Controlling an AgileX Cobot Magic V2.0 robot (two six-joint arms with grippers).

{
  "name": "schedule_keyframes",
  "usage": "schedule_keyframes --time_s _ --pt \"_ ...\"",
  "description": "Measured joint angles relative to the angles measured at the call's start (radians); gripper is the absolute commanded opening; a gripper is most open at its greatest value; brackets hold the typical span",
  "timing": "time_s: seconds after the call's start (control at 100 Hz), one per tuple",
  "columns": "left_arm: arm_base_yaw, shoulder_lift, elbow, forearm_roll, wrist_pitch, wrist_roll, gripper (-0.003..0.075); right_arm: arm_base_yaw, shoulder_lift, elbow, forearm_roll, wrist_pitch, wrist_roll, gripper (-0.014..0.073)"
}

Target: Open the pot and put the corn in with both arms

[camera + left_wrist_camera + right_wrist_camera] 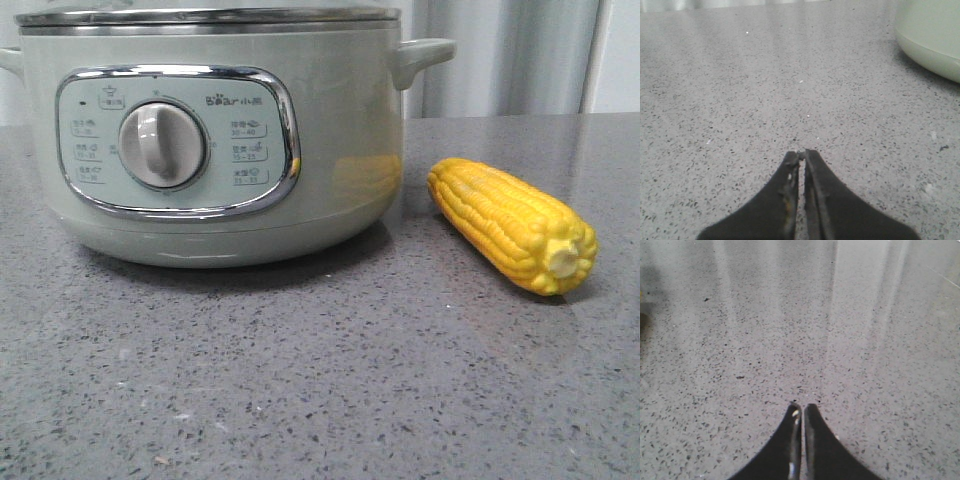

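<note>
The pale grey-green pot (340, 130) stands at the left of the front view, its control panel and grey dial (160, 145) facing me and its lid on the steel rim. The yellow corn (510, 222) lies on the grey speckled table to the pot's right, pale stub end toward me. Neither gripper shows in the front view. My left gripper (801, 153) is shut and empty over bare table, with the pot's lower wall (932, 35) off to one side of it. My right gripper (802, 407) is shut and empty over bare table.
The grey speckled table (320, 380) stretches in front of the pot and the corn. A pale curtain (510, 55) hangs behind the table. The pot's side handle (420, 55) sticks out toward the corn.
</note>
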State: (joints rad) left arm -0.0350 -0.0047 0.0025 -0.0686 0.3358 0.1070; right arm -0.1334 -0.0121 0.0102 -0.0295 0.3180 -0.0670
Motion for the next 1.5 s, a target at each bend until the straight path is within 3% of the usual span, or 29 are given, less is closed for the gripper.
schedule_keyframes --time_s 0.8,0.95,1.5 --pt "0.0 0.0 0.0 0.078 -0.024 0.0 -0.002 0.0 0.0 0.0 0.004 0.0 -0.001 -0.0074" --pt "0.0 0.0 0.0 0.078 -0.077 0.0 -0.002 0.0 0.0 0.0 0.029 -0.016 -0.001 -0.0074" --pt "0.0 0.0 0.0 0.078 -0.304 0.0 -0.002 0.0 0.0 0.0 0.038 -0.33 -0.001 -0.0074"
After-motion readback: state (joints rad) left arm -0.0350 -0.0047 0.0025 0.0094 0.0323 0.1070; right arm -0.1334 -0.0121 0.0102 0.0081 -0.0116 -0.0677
